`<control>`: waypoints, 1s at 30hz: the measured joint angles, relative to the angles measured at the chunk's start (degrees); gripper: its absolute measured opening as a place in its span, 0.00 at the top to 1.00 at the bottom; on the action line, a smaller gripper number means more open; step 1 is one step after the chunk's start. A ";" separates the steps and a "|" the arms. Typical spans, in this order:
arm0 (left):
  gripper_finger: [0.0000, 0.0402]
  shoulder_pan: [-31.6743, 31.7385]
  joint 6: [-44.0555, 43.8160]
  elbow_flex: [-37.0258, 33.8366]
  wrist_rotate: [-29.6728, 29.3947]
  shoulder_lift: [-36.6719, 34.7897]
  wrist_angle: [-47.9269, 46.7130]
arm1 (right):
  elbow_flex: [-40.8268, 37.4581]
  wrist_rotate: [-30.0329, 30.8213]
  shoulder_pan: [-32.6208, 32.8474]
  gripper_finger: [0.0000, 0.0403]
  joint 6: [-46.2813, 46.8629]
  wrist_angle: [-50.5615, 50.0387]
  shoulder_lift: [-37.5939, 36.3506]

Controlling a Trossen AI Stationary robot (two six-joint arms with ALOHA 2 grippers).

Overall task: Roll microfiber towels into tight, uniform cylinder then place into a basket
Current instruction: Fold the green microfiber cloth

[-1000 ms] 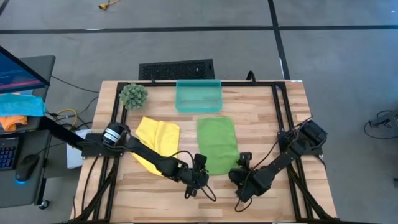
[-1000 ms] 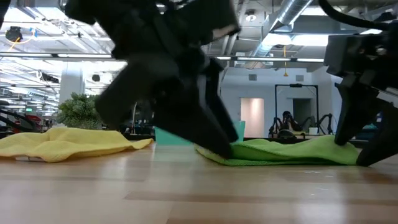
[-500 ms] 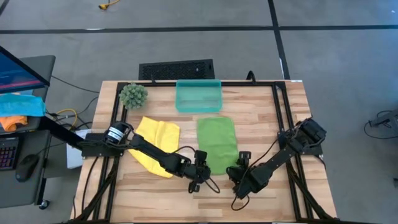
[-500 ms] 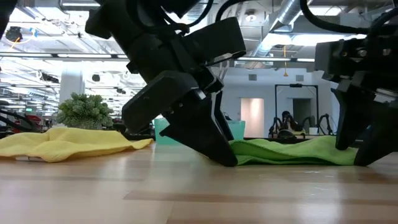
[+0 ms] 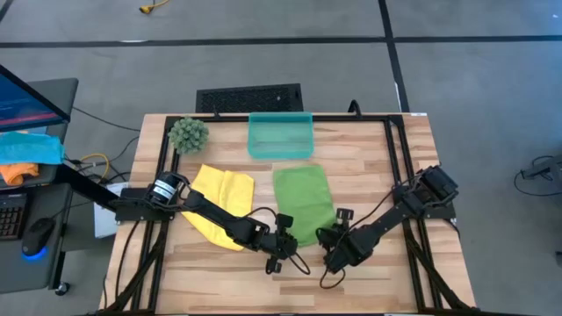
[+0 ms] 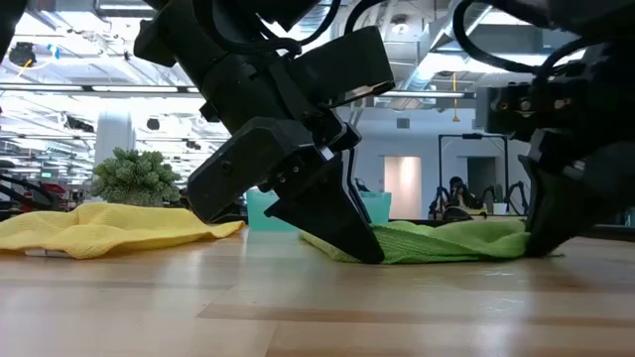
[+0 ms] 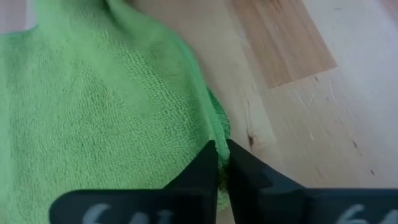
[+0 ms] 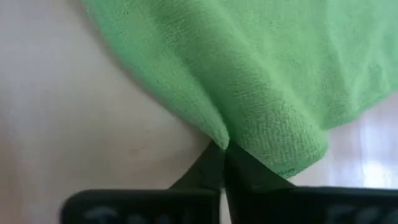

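Pincers have just clamped: a second ago both stood wide, and now my left pincer and right pincer each pinch a near corner of the lime green towel, so I reckon rolling can begin. It lies flat mid-desk, just short of the basket, its near edge apparently slightly lifted.

Round green spiky plant ball near the far left corner of the wooden table. Black vent grille on the floor just beyond the far edge. Blue cloth over an orange cloth on a side desk, beside a keyboard and mouse.
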 joint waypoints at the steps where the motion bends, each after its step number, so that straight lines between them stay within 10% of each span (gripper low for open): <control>1: 0.96 0.00 -0.01 0.00 -0.02 0.02 0.00 | -0.05 0.11 -0.07 0.96 0.00 -0.10 0.07; 30: 0.99 -4.48 -6.93 -0.20 -5.69 -7.34 -11.69 | 11.57 -2.69 8.58 0.99 2.67 -1.06 -0.04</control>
